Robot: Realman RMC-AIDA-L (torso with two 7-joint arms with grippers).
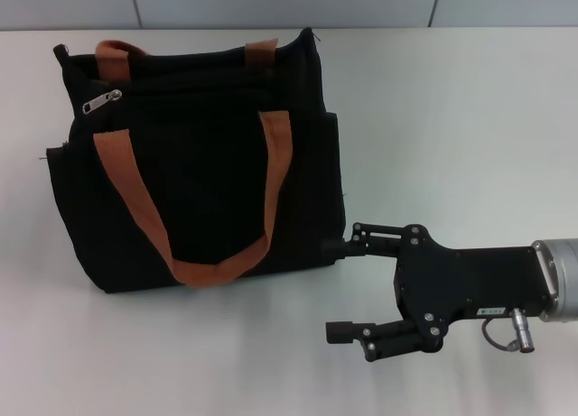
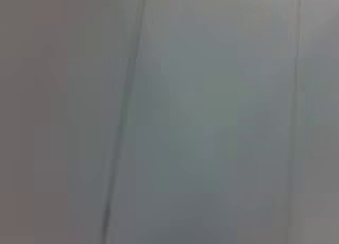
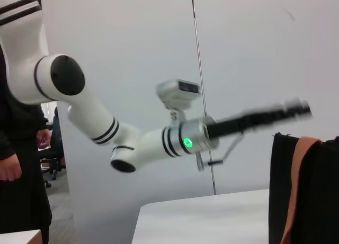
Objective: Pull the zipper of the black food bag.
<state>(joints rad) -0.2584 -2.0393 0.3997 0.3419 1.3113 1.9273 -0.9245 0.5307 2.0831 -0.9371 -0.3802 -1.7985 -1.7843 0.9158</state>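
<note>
The black food bag (image 1: 203,177) stands on the white table (image 1: 452,118) at the left, with two orange-brown strap handles (image 1: 190,267). The zipper (image 1: 101,101), a small silver slider with its pull tab, sits near the bag's top left end. My right gripper (image 1: 336,290) is open at the bag's lower right corner, fingers pointing left. Its upper fingertip (image 1: 336,246) is at the bag's edge. The bag's edge also shows in the right wrist view (image 3: 318,201). My left gripper (image 3: 265,117) shows only in the right wrist view, raised in the air beyond the bag and blurred.
The left wrist view shows only a pale wall panel (image 2: 201,117). A person in dark clothes (image 3: 16,148) stands beyond the table's far end in the right wrist view.
</note>
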